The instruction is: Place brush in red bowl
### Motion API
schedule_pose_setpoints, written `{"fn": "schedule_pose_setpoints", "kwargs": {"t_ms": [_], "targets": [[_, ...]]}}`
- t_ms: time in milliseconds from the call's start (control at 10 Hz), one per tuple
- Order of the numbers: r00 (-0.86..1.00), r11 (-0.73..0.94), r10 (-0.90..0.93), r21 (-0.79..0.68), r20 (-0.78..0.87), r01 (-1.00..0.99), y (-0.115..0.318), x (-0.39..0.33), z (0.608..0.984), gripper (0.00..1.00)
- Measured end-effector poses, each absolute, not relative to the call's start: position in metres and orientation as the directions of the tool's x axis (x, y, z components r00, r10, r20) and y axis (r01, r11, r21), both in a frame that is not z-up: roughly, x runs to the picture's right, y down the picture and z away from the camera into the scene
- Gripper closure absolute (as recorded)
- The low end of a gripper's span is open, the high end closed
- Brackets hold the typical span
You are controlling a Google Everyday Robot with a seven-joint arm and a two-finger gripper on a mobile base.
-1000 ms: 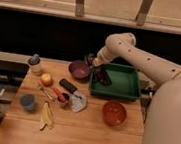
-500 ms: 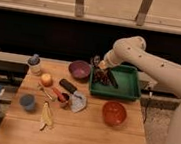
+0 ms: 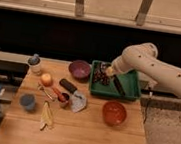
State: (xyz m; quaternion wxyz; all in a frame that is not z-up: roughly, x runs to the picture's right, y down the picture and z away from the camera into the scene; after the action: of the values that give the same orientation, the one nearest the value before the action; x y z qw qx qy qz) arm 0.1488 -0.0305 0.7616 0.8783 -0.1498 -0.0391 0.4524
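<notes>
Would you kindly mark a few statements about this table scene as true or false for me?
1. The brush lies in the red bowl. False: it is at the green tray, right beside the gripper.
2. The gripper is over the green tray, with its fingers shut. True.
3. The purple bowl stands beside the green tray, on its left in the picture. True.
4. The banana lies in the green tray. False: it lies on the table, near the blue cup.
</notes>
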Motion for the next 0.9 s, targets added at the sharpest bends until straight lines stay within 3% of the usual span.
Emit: {"fn": "schedule_pose_setpoints", "kwargs": {"t_ms": [900], "targets": [[0.462,0.406,0.865,-0.266,-0.197,-0.874,0.056,0.193,0.723,0.91]]}}
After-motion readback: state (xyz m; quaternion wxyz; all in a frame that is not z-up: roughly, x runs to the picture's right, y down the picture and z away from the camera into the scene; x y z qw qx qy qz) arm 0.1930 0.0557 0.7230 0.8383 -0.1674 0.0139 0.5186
